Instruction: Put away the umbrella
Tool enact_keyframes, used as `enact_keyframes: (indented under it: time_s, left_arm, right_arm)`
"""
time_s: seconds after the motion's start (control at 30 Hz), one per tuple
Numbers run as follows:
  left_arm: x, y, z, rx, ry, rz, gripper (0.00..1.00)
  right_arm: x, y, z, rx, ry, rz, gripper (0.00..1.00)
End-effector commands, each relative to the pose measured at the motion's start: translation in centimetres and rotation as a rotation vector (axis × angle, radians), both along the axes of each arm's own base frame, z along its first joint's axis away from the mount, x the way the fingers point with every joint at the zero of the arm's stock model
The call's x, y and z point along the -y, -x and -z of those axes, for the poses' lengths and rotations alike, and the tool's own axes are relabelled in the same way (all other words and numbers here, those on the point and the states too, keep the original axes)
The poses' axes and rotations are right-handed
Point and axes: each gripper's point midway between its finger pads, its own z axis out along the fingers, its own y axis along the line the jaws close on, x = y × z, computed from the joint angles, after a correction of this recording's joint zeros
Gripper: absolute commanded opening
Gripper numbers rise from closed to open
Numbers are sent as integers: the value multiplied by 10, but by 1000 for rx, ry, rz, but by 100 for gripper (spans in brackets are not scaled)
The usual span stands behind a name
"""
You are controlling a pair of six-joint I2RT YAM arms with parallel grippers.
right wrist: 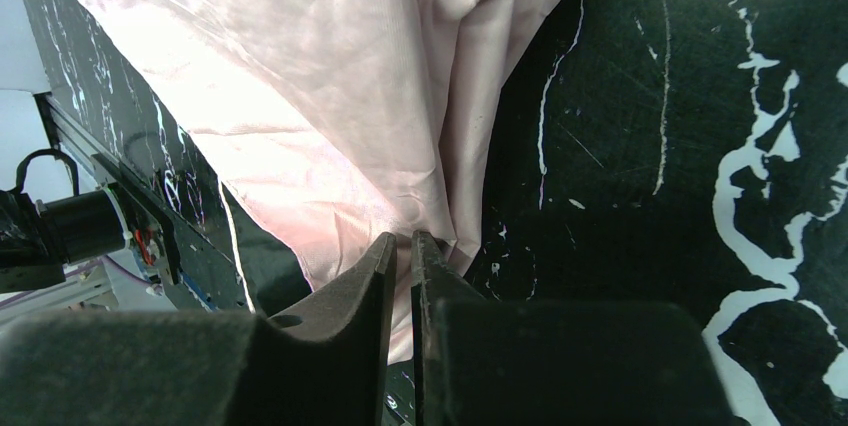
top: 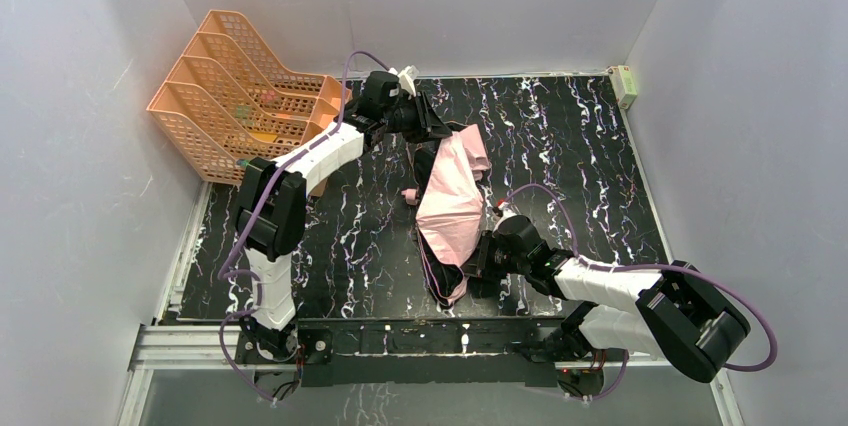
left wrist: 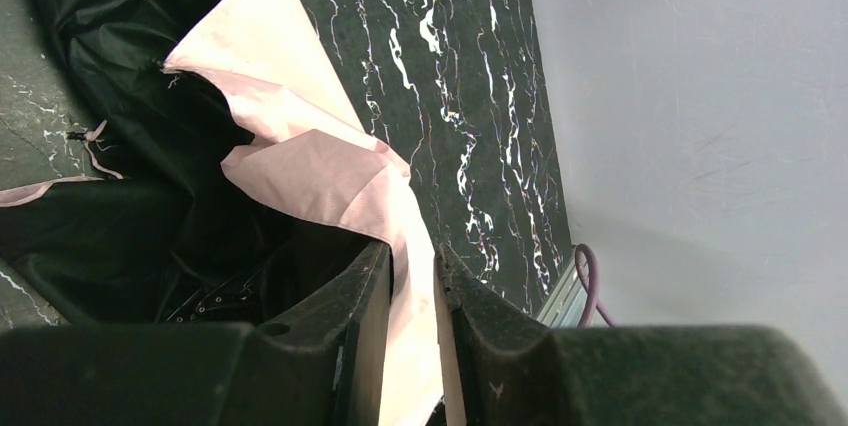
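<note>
Lying collapsed near the middle of the black, white-veined table [top: 600,146], stretched from far to near: the umbrella [top: 452,201], pale pink side mostly up, black side showing along its left edge and at the near end. Held at the far end by the left gripper [top: 440,129], reaching in from the far left. From the left wrist, a strip of pink cloth running down between the two dark fingers [left wrist: 340,326], drawn close together with only that cloth in the narrow gap. Beyond it, black fabric bunched to the left and bare table to the right. Held at the near end by the right gripper [top: 470,266], coming in low from the near right. From the right wrist, fingers [right wrist: 345,301] almost pressed together, nipping a fold of wrinkled pink fabric at their tips, with dark marbled surface to the right. At the far left corner, well apart from the umbrella, an orange mesh file rack [top: 240,96] standing against the wall. At the far right corner, a small pale box [top: 622,84].
</note>
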Motion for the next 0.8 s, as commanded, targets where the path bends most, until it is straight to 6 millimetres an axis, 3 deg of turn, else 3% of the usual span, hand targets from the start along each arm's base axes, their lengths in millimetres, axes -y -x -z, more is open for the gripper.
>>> enact_keyframes:
  time_s: [0.0, 0.33, 0.6, 0.77]
  left_arm:
    - [2, 0, -16, 31, 31, 26, 19]
    - [0, 4, -23, 60, 32, 41, 4]
    - [1, 7, -56, 149, 62, 72, 0]
    - [-1, 30, -90, 214, 130, 120, 0]
  right_arm:
    - [10, 6, 11, -18, 60, -3, 20]
    - [10, 5, 10, -15, 62, 1, 21]
    - [11, 5, 10, -15, 60, 8, 21]
    - [11, 5, 9, -13, 57, 9, 21]
